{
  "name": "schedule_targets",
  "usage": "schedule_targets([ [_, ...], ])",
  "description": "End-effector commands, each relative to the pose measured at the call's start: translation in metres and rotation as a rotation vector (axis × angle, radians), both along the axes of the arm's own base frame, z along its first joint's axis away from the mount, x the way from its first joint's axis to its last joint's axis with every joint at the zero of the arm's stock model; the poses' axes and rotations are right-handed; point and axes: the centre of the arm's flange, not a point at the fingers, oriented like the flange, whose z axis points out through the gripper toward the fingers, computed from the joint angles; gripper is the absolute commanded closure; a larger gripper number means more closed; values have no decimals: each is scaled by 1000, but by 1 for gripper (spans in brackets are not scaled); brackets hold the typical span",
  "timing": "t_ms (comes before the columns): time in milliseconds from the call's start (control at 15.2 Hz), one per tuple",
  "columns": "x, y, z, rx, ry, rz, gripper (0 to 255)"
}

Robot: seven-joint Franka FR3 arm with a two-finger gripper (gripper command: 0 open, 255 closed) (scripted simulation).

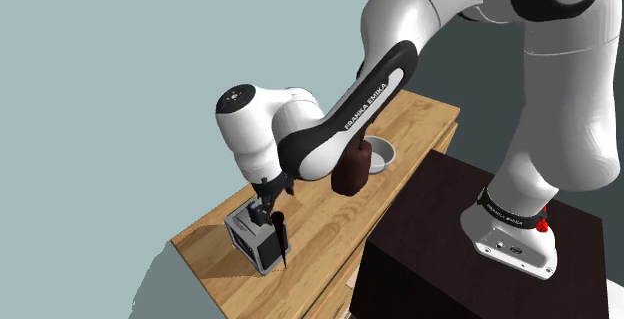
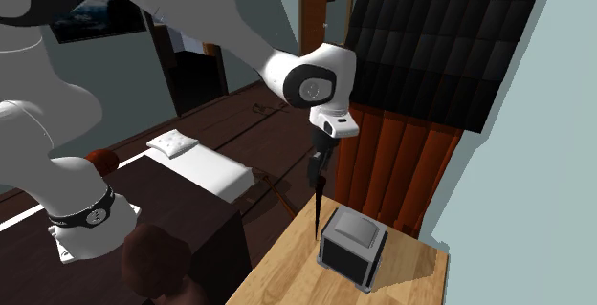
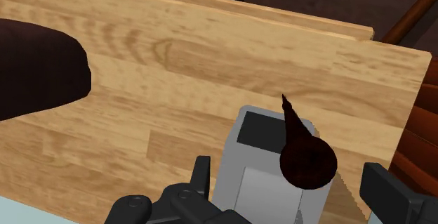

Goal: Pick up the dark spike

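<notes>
The dark spike (image 3: 303, 152) stands nearly upright, wide round end up and tip down, close beside a grey box (image 3: 261, 161) on the wooden table (image 3: 175, 82). My gripper (image 3: 288, 168) is open right above it. The wide end sits between the fingers, nearer one of them, with a gap showing on each side. In the shoulder view the spike (image 1: 281, 242) hangs just under the gripper (image 1: 268, 210), in front of the box (image 1: 252, 237). The second exterior view shows the spike (image 2: 317, 207) below the gripper (image 2: 321, 160). I cannot tell whether its tip touches the table.
A dark brown jar (image 1: 351, 170) and a grey bowl (image 1: 381, 156) stand further along the table (image 1: 320, 237), towards the dark stand (image 1: 450, 247). The box (image 2: 352, 243) sits near the table's end. The table edge lies just beyond the box.
</notes>
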Motion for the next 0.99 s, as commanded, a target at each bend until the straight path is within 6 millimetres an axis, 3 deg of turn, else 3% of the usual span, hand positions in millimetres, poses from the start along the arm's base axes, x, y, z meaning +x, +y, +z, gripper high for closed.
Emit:
schedule_targets([
  [0, 1, 13, -14, -10, 4, 3, 0],
  [462, 1, 13, -54, -10, 4, 3, 0],
  [594, 1, 13, -54, -10, 4, 3, 0],
  [660, 1, 12, -54, -10, 4, 3, 255],
  [924, 1, 12, -54, -10, 4, 3, 255],
])
